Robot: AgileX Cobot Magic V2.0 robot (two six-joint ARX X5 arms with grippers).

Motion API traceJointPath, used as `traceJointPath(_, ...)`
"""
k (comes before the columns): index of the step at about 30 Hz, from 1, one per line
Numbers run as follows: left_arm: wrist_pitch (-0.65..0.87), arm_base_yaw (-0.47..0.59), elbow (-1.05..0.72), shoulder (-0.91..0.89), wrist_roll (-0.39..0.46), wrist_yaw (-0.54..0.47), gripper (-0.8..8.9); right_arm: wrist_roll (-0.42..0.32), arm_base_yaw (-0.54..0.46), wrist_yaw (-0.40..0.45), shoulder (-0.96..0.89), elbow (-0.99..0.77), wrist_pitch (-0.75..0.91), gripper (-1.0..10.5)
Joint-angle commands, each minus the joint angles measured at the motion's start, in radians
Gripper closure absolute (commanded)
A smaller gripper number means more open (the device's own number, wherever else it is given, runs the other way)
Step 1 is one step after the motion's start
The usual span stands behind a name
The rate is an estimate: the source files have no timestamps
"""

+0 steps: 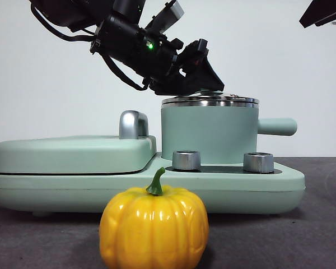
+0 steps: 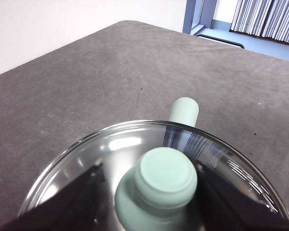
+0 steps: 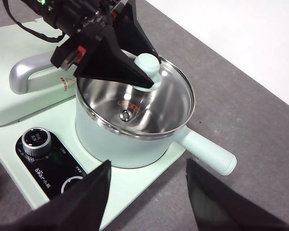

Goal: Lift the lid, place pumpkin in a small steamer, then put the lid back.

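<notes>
L gripper [image 3: 147, 79] at lid [image 2: 135, 159] knob, jaws either side of it, not clenched on it; lid on steamer [image 1: 207, 134]. Pumpkin [image 1: 154, 228] on table in front. R gripper [image 3: 147, 192] spread, nearer handle side, waits.

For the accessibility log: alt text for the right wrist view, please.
The left gripper straddles the knob of the glass lid, which sits on the small steamer. The right gripper hovers open nearby, holding nothing.
</notes>
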Motion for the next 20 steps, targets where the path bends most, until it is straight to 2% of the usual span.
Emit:
traceJointPath(1, 0.000, -0.009, 0.021, 0.021, -0.001, -0.004, 7.84, 0.018, 0.004, 0.001, 0.006, 0.016, 0.008, 7.0)
traceJointPath(2, -0.002, -0.009, 0.021, 0.021, -0.001, -0.004, 8.10, 0.018, 0.004, 0.001, 0.006, 0.016, 0.008, 7.0)
traceJointPath(11, 0.030, -0.009, 0.022, 0.015, 0.000, -0.005, 8.06, 0.018, 0.004, 0.001, 0.006, 0.016, 0.008, 7.0)
traceJointPath(20, 0.042, -0.009, 0.023, -0.083, 0.006, -0.056, 8.06, 0.019, 0.004, 0.001, 0.006, 0.016, 0.008, 7.0)
